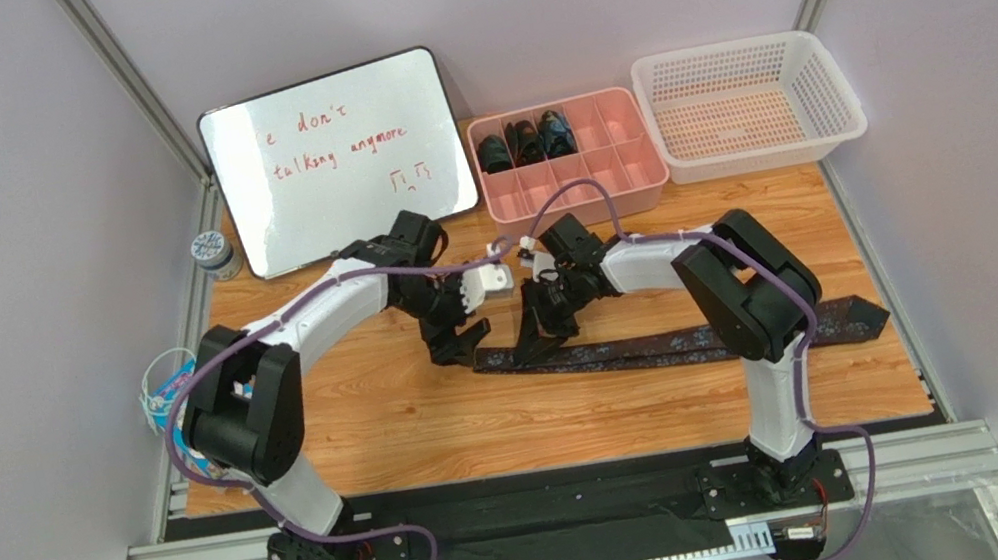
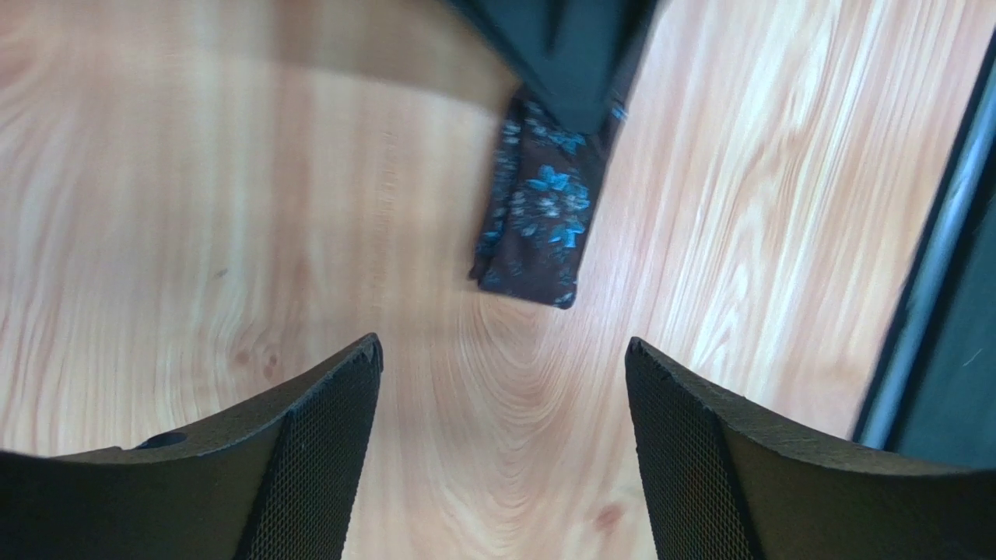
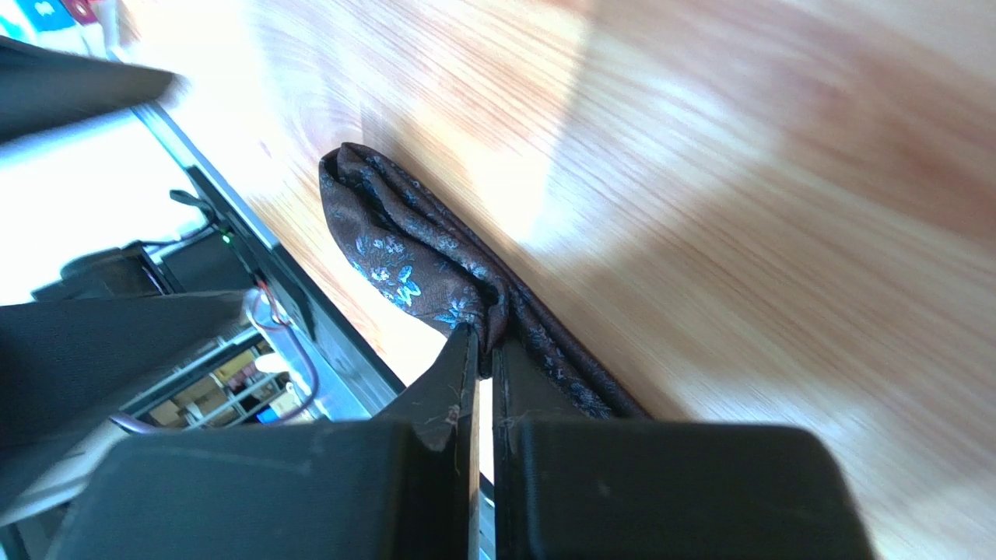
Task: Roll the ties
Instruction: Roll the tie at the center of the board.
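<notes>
Pinching the soft, limp tie [image 3: 409, 274] near its narrow end, right end effector [image 3: 482, 341] is clamped; left end effector [image 2: 503, 356] spread wide.

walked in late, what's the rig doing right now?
The right gripper is shut on the necktie near its narrow end. The rest of the tie lies stretched out across the wooden table. The left gripper is open, poised close to that same end without touching it. Three rolled ties already sit in the pink divided tray at the back.
</notes>
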